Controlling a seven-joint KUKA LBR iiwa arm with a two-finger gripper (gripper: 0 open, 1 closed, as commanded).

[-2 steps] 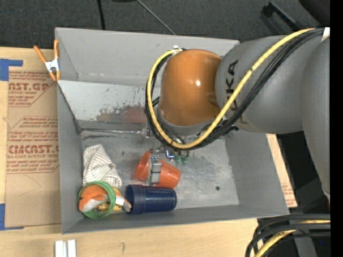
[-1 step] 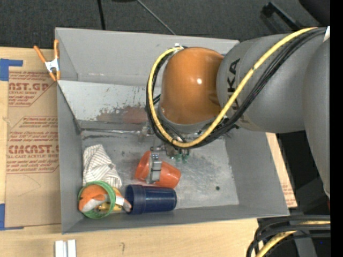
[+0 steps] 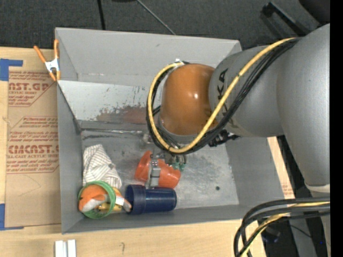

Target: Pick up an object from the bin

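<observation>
Orange plastic thing (image 3: 170, 178): sits on the bin floor, front-middle, right under the gripper. Looks like a small cup or tub on its side, tbh hard to be sure.
Its long axis: runs from upper left down to lower right, slightly tilted across the floor. Can't make out which end is the open one, since the middle is covered.
Bin (image 3: 102, 98): grey metal, scuffed sloping back wall, flat floor.
Cloth (image 3: 96, 162): white checked rag, bunched up at the left side of the floor.
Round toy (image 3: 96, 199): green and orange, front-left corner, just below the cloth.
Blue cylinder (image 3: 151, 198): dark navy, lying flat along the front wall, long axis left-right, touching the toy on its left and just beside the orange thing above it.
Gripper (image 3: 155, 174): pointing straight down, its metal tip sitting on the orange thing's middle. Clenched or released? Honestly can't tell from up here.
Wrist (image 3: 185, 103): orange domed cover looped with yellow and black cables, hanging over the bin's middle.
Arm (image 3: 278, 84): fat grey links coming in from the right, bent down into the bin.
</observation>
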